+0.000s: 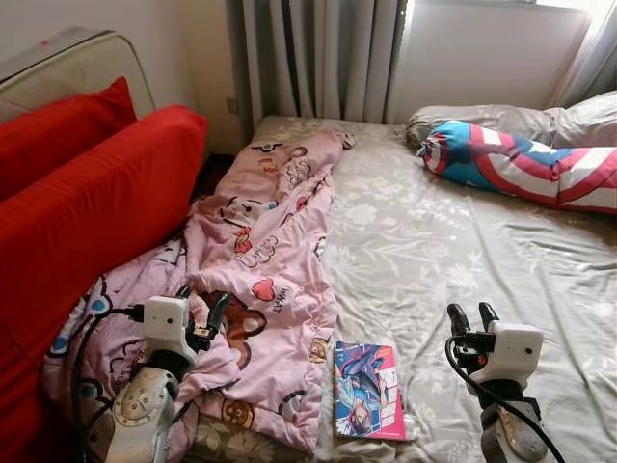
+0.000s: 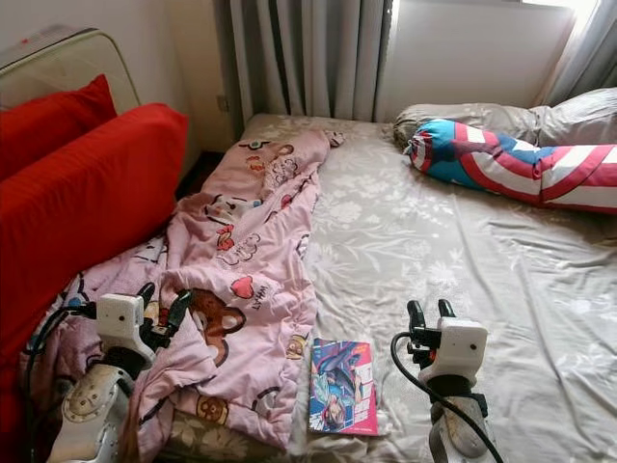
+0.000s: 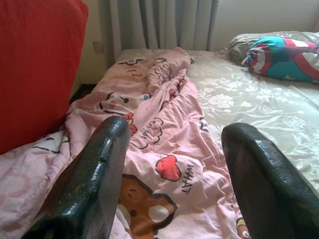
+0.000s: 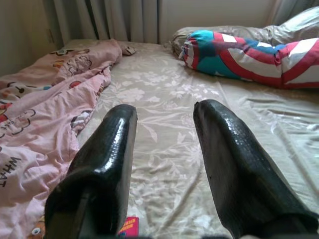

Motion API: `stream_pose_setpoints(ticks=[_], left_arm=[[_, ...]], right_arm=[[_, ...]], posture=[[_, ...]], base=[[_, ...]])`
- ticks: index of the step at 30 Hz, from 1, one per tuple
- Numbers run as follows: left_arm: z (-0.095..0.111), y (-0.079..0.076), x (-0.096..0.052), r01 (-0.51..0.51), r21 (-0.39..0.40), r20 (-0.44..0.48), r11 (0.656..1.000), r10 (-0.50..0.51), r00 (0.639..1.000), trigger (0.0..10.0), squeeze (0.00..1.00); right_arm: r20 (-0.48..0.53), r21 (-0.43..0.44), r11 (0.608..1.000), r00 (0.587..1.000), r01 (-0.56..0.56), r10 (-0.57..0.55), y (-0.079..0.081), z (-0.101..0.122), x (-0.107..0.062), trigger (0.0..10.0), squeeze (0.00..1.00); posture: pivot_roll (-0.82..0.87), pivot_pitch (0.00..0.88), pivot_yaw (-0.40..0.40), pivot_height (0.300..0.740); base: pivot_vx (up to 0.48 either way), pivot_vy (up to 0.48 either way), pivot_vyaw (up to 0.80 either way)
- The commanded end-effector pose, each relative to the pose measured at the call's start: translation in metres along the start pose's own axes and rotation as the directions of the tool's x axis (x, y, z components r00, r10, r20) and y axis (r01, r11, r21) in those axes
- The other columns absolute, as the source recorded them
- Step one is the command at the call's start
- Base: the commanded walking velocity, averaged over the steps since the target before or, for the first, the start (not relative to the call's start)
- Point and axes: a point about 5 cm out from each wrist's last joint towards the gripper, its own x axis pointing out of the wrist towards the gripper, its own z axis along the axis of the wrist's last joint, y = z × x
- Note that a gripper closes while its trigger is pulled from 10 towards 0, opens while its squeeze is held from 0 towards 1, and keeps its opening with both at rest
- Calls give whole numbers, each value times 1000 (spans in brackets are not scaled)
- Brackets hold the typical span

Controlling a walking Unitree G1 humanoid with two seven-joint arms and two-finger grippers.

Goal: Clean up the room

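Bedroom scene, mid-tidy: a rumpled pink cartoon-print blanket (image 1: 270, 260) trails down the robot's-left side of the bed (image 1: 463, 241), its near end bunched and spilling over the edge towards red cushions (image 1: 87, 203). A comic book (image 1: 368, 389) lies flat on the grey floral sheet just beside the blanket's near corner. A star-and-stripe bolster (image 1: 525, 164) rests against grey pillows (image 1: 521, 121) at the far right, under the curtains (image 1: 318, 58).

Both arms are raised over the near edge. The left claw (image 1: 200, 311) hovers well above the blanket's bunched end, fingers spread wide and holding nothing, as the left wrist view confirms. The right claw (image 1: 472, 318) hangs over bare sheet, to the right of the comic book; its fingers are parted in the right wrist view and likewise empty.

Judged from here, the blanket looks to be the first job. Risks: a pinch taken only on the loose top fold could slip free, or drag the whole length off the bed onto the cushions. Pulling the near corner could also sweep the comic book with it, since the two lie so close.
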Motion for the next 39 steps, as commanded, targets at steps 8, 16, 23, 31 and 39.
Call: stream_pose_setpoints(ticks=[8,16,23,31,39], left_arm=[[3,3,-4,-7,19,-17,1000,7,1000,10000,0],[3,4,-7,-14,24,-22,1000,15,1000,10000,0],[0,2,-12,-6,22,-48,1000,7,999,10000,0],[-1,1,-11,-3,15,-63,1000,4,998,10000,0],[-2,0,-11,2,13,-73,1000,-1,997,10000,0]], right_arm=[[-19,2,1000,1000,22,-22,-3,1,-4,10000,0],[-23,-2,1000,999,-26,26,6,3,-6,10000,0],[-67,-10,999,997,-32,31,6,-1,-6,10000,0],[-58,-3,999,997,-48,48,8,2,-5,10000,0],[-58,0,998,996,-63,63,10,3,-3,10000,0]], posture=[[-71,0,-28,677],[-75,0,-29,668],[-78,0,-28,668],[-81,0,-30,653],[-72,0,-38,653]], base=[[0,0,0],[0,0,0],[0,0,0],[0,0,0],[0,0,0]])
